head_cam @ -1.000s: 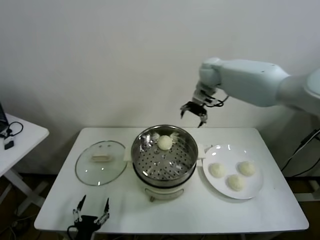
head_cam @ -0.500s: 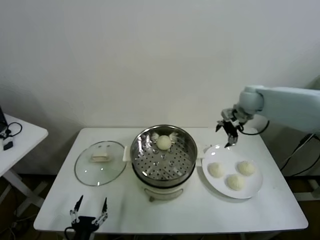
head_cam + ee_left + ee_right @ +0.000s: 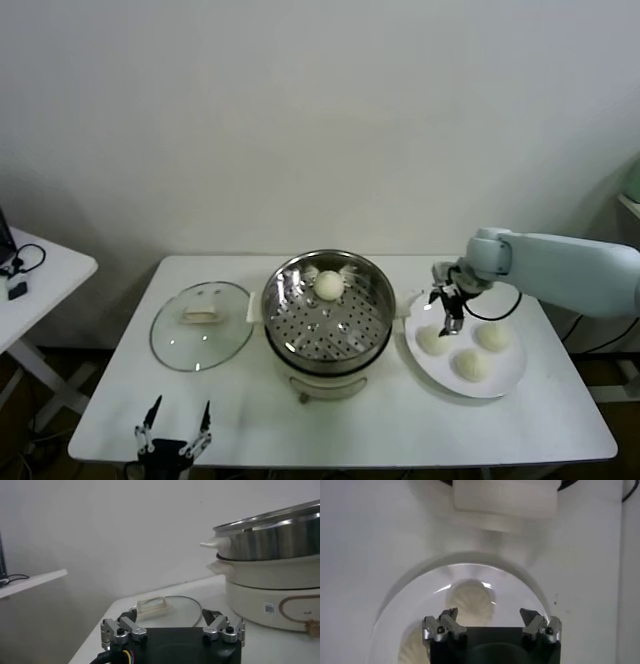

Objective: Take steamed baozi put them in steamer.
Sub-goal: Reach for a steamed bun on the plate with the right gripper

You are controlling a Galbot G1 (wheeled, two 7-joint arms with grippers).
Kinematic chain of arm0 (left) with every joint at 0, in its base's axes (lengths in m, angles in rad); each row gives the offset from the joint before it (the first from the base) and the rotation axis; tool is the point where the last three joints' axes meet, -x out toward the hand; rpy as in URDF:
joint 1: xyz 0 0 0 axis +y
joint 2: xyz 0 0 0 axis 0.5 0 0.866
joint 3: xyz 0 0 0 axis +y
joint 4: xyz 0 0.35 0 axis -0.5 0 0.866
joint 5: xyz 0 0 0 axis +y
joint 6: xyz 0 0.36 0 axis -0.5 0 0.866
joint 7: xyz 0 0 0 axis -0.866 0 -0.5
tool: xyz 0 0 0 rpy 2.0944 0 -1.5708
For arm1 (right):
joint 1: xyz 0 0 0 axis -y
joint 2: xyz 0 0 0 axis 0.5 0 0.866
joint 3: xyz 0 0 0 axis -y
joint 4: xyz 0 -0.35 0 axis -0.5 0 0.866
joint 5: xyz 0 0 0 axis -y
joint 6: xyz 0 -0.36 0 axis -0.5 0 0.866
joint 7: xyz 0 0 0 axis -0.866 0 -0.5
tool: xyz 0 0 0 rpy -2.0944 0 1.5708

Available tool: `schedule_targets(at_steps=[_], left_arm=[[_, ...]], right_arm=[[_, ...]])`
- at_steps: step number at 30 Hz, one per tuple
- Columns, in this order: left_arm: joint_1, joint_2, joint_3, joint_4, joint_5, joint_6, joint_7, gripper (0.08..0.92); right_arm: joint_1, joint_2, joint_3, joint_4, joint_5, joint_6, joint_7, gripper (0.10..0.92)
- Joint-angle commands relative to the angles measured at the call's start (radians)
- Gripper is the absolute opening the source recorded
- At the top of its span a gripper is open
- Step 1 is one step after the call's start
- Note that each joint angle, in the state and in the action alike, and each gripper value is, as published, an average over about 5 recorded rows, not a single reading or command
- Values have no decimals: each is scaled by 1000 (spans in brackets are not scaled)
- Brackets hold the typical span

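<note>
Lowered since before, right gripper (image 3: pixel 447 311) hovers open above plated baozi (image 3: pixel 433 340).

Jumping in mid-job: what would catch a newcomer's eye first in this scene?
The shiny steamer at the table's middle, with one baozi on its perforated floor near the back. Right of it, the right claw hangs open just above the white plate, over the nearest of three buns. The glass lid lies flat left of the steamer.
</note>
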Motion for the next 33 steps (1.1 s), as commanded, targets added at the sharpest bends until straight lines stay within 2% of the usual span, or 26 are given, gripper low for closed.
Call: schedule_targets(at_steps=[1,8,33], left_arm=[[4,-39,1,2,5,-3,0,823],[2,-37,2,4,8,-4,0,823],[1,-36,1,6,11,-4,-1,823]], right_arm=[[-95,-7,70,-24,-35,-34,10,823],[-122,4,104,-55,-46,-32,13,823],[-73,-10,67,-8,-30,-25,-13,823]])
